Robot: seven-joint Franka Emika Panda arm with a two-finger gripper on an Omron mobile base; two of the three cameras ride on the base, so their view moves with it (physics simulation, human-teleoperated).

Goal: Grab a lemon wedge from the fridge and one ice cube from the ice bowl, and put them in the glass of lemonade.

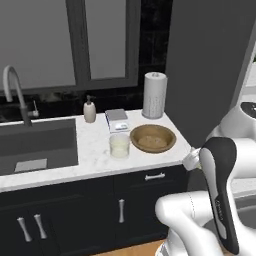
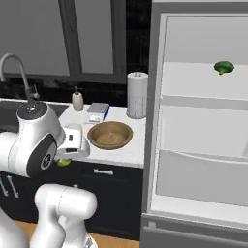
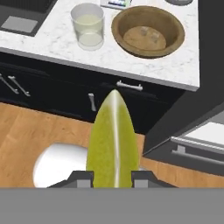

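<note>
The lemon wedge (image 3: 113, 140) sits between the two fingers (image 3: 80, 178) of the gripper (image 3: 112, 179), and the fingers pinch it from both sides near its base. In the hand view the wedge is yellow-green with a pale line along its middle, and its pointed end rises away from the fingers toward the bench (image 3: 52, 41). In the right base view a small piece of the wedge (image 2: 63, 162) shows under the white hand, in front of the dark lower cabinets.

The hand is held off the bench, out over the wooden floor (image 3: 30, 131) in front of the cabinets, and it looks toward the bench from a slanted high angle. The arm is bent, with its large white joint (image 2: 34, 140) to the left of the hand in the right base view.

On the bench the glass of lemonade (image 1: 119, 145) stands upright, just beside the ice bowl (image 1: 153, 138) and to its left, near the front edge. The ice bowl lies near the right end of the bench; in the hand view I see pale small pieces in its bottom, but they are not clear. The fridge (image 2: 198, 126) stands open at the right of the bench, and a broccoli floret (image 2: 223, 67) lies on its upper shelf.
</note>
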